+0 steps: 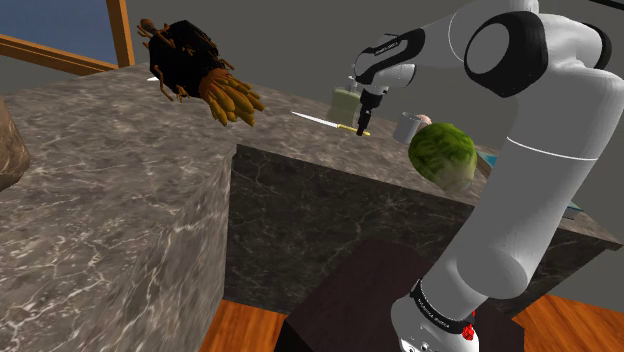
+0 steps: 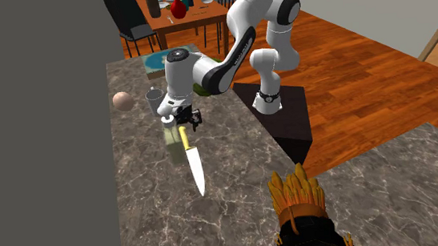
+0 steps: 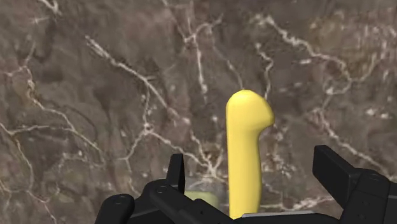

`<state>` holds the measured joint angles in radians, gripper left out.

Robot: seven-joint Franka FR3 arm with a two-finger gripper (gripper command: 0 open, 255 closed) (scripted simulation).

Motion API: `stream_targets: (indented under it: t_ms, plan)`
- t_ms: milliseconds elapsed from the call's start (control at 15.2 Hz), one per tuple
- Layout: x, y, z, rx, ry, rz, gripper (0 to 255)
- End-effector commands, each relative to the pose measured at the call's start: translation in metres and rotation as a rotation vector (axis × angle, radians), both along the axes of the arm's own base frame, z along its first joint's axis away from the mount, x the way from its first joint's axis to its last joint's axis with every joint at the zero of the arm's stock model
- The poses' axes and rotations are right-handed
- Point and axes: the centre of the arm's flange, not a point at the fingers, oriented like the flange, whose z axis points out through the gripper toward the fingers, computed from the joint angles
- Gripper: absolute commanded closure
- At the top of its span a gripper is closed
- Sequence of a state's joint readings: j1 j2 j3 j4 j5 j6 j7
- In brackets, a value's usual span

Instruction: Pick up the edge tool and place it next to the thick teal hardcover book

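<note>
– Black fingers sit nearest the lens, standing apart, with a yellow handle between them. Are they gripping it?

– Not by the look of it. Marbled counter shows on both sides of the handle, so the gripper is spread around it and nothing is clamped.

– Where does the whole knife lie?

– Flat on the counter. In the second exterior view the white blade runs toward the bottom of that view, and the handle end is up under the gripper.

– And the teal book?

– At the far end of the same counter, toward that view's top, well apart from the knife.

– So which way does the carry go?

– Roughly along the knife's own long axis, I'd judge. The handle end faces the book and the tip points away from it, so the move runs handle-first, back past the arm.

– Anything on the route?

– A grey cup and a pale ball stand between knife and book. First, though, the fingers must close across the handle.
</note>
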<state>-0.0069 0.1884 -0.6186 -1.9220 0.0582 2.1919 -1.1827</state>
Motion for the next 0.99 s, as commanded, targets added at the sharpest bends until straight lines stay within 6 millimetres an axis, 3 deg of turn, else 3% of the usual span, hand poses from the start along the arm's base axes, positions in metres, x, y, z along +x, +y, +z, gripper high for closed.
stream_targets:
  t_ms: [0,198,264,924]
  plan:
    - [0.0002,0.0004,-0.001,0.0,0.001,0.001,0]
    - [0.0002,0.0004,-0.001,0.0,0.001,0.001,0]
    - [0.0002,0.0004,-0.0011,0.0,0.001,0.001,255]
    - [0.0002,0.0004,0.0043,0.0,0.001,0.001,255]
